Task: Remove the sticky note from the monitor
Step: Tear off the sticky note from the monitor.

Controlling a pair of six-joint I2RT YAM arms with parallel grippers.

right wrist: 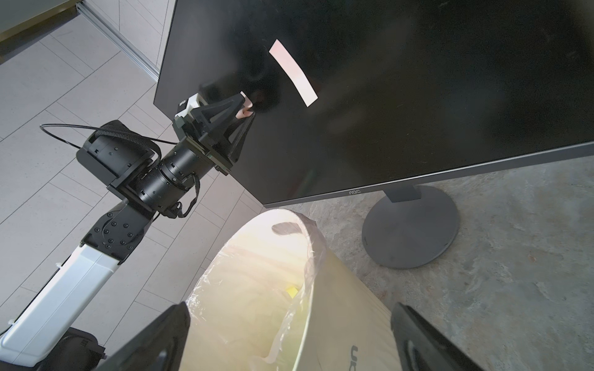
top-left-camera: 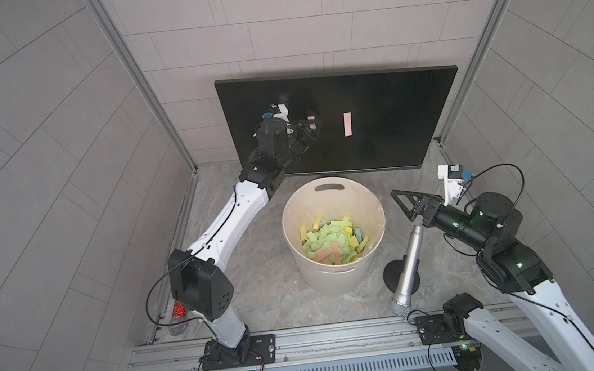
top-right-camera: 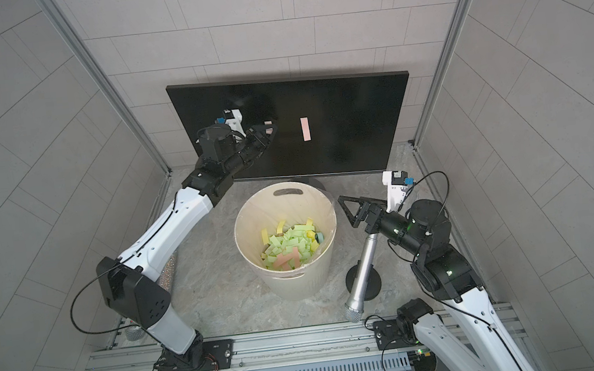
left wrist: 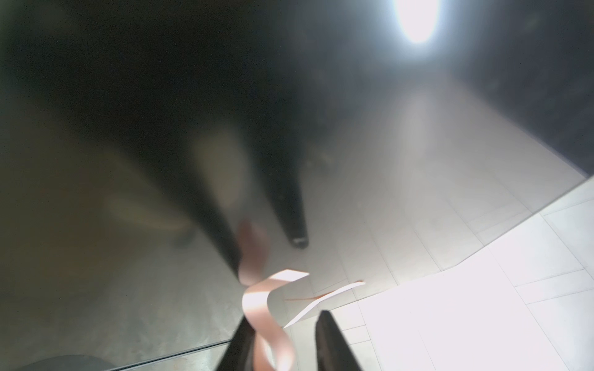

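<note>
The monitor stands at the back, leaning toward the wall. A pink sticky note lies flat on the middle of its screen. A second pink sticky note curls off the screen between the fingers of my left gripper, whose tips are at the glass. The jaws stand narrow, with a gap still showing beside the strip. My right gripper hangs wide open and empty over the bucket's right side.
A cream bucket lined with plastic and holding several coloured paper strips stands in front of the monitor. A silver microphone on a round black base leans at its right. The monitor's round foot rests on the marbled table.
</note>
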